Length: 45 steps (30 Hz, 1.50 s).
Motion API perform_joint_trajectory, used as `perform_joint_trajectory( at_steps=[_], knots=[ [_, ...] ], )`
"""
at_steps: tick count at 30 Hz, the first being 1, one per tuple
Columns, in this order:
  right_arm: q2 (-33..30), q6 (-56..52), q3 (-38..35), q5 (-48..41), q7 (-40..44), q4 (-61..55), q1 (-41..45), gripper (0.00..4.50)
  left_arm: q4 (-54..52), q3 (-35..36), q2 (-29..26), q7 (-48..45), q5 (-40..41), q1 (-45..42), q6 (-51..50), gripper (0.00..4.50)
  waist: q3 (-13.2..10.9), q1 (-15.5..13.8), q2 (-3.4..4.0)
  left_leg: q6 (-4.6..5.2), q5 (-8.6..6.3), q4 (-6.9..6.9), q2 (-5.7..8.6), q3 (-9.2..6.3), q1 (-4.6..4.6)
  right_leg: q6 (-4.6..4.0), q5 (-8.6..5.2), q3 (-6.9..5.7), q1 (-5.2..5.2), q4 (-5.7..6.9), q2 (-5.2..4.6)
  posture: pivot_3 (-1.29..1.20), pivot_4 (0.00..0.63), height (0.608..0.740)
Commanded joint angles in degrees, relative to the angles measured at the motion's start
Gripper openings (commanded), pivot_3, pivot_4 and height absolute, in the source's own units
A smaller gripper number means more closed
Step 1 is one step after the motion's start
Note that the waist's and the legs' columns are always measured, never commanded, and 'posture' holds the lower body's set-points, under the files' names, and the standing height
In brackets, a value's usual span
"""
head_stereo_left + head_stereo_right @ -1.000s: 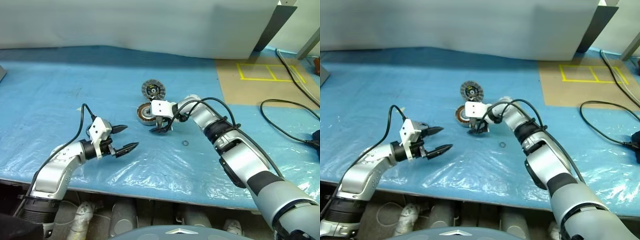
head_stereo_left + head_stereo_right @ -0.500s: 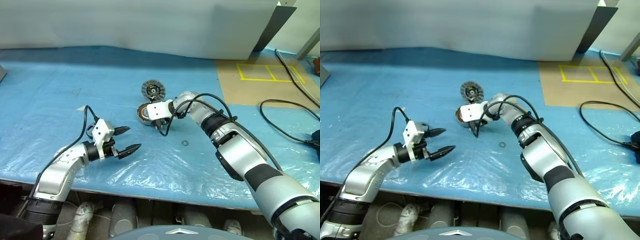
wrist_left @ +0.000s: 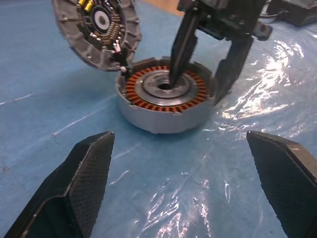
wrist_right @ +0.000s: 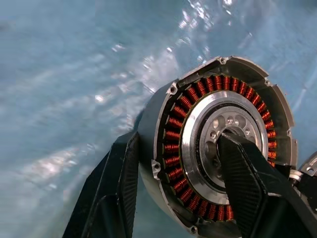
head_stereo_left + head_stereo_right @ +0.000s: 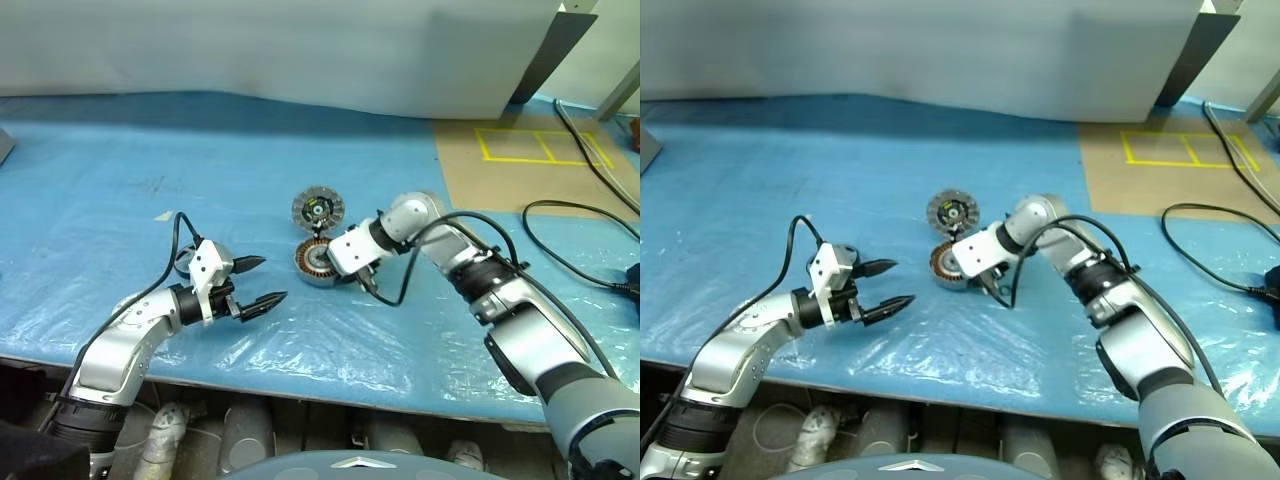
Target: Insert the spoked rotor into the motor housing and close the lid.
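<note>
The housing (image 5: 318,262) sits near the middle of the frame on the blue sheet: a shallow silver-grey cup, open face up, with a ring of copper-brown windings around a silver hub with a dark centre hole. Just above it, touching its rim, the lid (image 5: 317,209) leans tilted, its segmented silver ring and black hub facing the camera.

Lid (image 5: 318,209) touching motor housing (image 5: 318,260); blue sheet (image 5: 150,190) leftward open.
</note>
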<state>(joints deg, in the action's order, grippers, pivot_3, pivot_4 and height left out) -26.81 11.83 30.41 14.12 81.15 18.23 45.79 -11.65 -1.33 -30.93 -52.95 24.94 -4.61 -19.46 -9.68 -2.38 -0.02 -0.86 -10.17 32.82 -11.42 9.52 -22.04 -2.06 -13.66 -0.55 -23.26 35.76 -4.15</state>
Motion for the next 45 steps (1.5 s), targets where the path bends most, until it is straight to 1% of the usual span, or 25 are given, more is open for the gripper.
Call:
perform_joint_trajectory(
  at_steps=[1, 5, 9, 10, 11, 14, 17, 23, 26, 28, 31, 35, 38, 41, 45],
  knots=[
    [0.8, -1.4, 1.7, 0.9, -1.1, -3.3, -1.6, 2.1, -0.8, -0.4, -0.4, -1.2, 0.6, -1.5, -0.2, 4.5, 0.0, 0.2, 0.0, 0.0, 0.0, 0.0, 0.0, 0.03, 0.05, 0.0, 0.0, 0.04, 0.0, 0.02, 0.0, 0.0, 0.15, 0.74],
    [1.5, -1.3, 1.4, 1.9, -4.5, -3.0, -1.5, 2.1, -0.4, -0.4, -1.0, -2.0, 0.7, -2.3, -0.5, 4.5, 0.0, 0.2, -0.01, -0.01, 0.0, 0.0, -0.02, 0.15, 0.16, -0.01, 0.01, 0.12, 0.03, 0.04, 0.0, 0.0, 0.15, 0.74],
    [0.2, 1.2, 1.4, 2.0, -5.6, -3.2, -2.2, 2.1, 0.0, -0.4, -1.3, -2.6, 0.6, -2.8, -0.7, 4.5, 0.0, 0.0, -0.01, -0.01, 0.0, -0.03, 0.0, 0.21, 0.13, -0.01, 0.01, 0.14, 0.02, -0.02, 0.0, 0.0, 0.15, 0.74],
    [-0.3, 1.8, 1.5, 1.9, -5.5, -3.4, -2.4, 2.83, 0.1, -0.4, -1.3, -2.7, 0.6, -2.9, -0.7, 4.5, 0.0, 0.0, -0.01, -0.01, 0.0, -0.04, 0.0, 0.22, 0.1, -0.01, 0.01, 0.14, 0.01, -0.04, -0.01, 0.0, 0.15, 0.74],
    [-0.7, 2.4, 1.6, 1.9, -5.5, -3.6, -2.6, 2.98, 0.1, -0.4, -1.4, -2.8, 0.6, -3.0, -0.8, 4.5, 0.0, 0.0, -0.01, -0.01, 0.0, -0.04, 0.0, 0.22, 0.09, -0.01, 0.01, 0.14, 0.01, -0.05, -0.01, 0.0, 0.15, 0.74],
    [-1.6, 0.4, 1.1, 0.7, -4.4, -6.3, -3.1, 3.95, 0.1, -0.6, -1.3, -3.1, 0.7, -3.1, -1.0, 4.5, 0.0, 0.0, -0.01, 0.0, 0.0, -0.05, 0.0, 0.22, 0.04, -0.01, 0.01, 0.13, -0.04, -0.05, -0.01, 0.0, 0.15, 0.74],
    [-3.1, 1.0, 0.7, 0.4, -3.6, -9.3, -2.5, 3.95, 0.4, -0.6, -1.2, -3.3, 0.6, -3.5, -1.0, 4.5, 0.0, -0.1, -0.02, 0.0, 0.0, -0.05, 0.01, 0.22, 0.02, -0.01, 0.01, 0.13, -0.05, -0.05, -0.01, 0.0, 0.15, 0.74],
    [-4.3, -10.1, -4.3, -8.1, -0.6, -18.4, -2.4, 3.95, 0.7, -0.7, -1.6, -4.1, 0.7, -4.0, -1.3, 4.5, 0.0, 0.0, -0.02, 0.0, 0.0, -0.07, -0.01, 0.22, 0.04, -0.01, 0.01, 0.13, -0.05, -0.04, 0.0, 0.0, 0.15, 0.74],
    [-5.9, -16.9, -7.8, -11.3, -1.9, -23.0, -4.6, 3.95, 0.4, -0.6, -1.7, -4.3, 0.7, -3.8, -1.5, 4.5, 0.0, -0.2, -0.02, 0.0, 0.0, -0.09, 0.0, 0.22, 0.04, -0.01, 0.01, 0.13, -0.06, -0.06, -0.01, 0.0, 0.15, 0.74],
    [-7.7, -20.5, -11.0, -12.0, -5.0, -25.6, -8.4, 3.95, -0.4, -0.9, -1.6, -4.1, 0.7, -3.0, -1.5, 4.5, 0.0, -0.5, -0.03, 0.0, 0.0, -0.12, 0.0, 0.22, 0.04, -0.01, 0.01, 0.13, -0.04, -0.1, -0.01, 0.0, 0.15, 0.74],
    [-8.7, -24.6, -16.2, -12.1, -12.6, -29.9, -16.9, 3.95, -2.0, -0.8, -1.4, -3.6, 1.0, -1.8, -1.5, 4.5, 0.0, -1.1, -0.06, -0.01, 0.0, -0.17, 0.02, 0.22, 0.04, -0.01, 0.01, 0.12, 0.02, -0.25, -0.02, 0.0, 0.15, 0.74],
    [-4.6, -32.7, -25.5, -13.9, -25.9, -36.8, -28.1, 3.95, -3.6, -0.3, -2.4, -4.2, 1.8, -0.3, -2.4, 4.5, 0.0, -1.4, -0.06, -0.02, 0.0, -0.41, 0.03, 0.33, 0.11, 0.0, 0.0, 0.19, -0.09, -0.31, 0.0, 0.0, 0.15, 0.74],
    [-2.4, -36.6, -29.9, -14.3, -32.5, -40.0, -35.5, 3.95, -3.0, -0.8, -2.8, -4.6, 1.6, -0.7, -2.5, 4.5, 0.0, -1.5, -0.06, -0.04, 0.01, -0.54, 0.05, 0.38, 0.21, 0.02, -0.01, 0.26, -0.1, -0.31, 0.01, 0.0, 0.15, 0.74],
    [-1.3, -38.5, -30.4, -14.5, -36.0, -42.2, -40.5, 3.95, -2.0, -1.7, -2.6, -5.2, 1.5, -2.6, -2.8, 4.5, 0.0, -1.6, -0.06, -0.04, 0.0, -0.57, 0.1, 0.41, 0.26, 0.05, -0.03, 0.3, -0.04, -0.38, -0.01, 0.0, 0.15, 0.74],
    [-0.6, -39.5, -28.7, -14.2, -38.9, -42.7, -44.0, 3.95, 0.1, -3.2, -2.6, -6.9, 0.9, -5.4, -2.7, 4.5, 0.0, -1.5, -0.06, -0.05, 0.01, -0.61, 0.12, 0.44, 0.31, 0.07, -0.03, 0.39, -0.05, -0.41, -0.01, 0.0, 0.15, 0.74]
  ],
)
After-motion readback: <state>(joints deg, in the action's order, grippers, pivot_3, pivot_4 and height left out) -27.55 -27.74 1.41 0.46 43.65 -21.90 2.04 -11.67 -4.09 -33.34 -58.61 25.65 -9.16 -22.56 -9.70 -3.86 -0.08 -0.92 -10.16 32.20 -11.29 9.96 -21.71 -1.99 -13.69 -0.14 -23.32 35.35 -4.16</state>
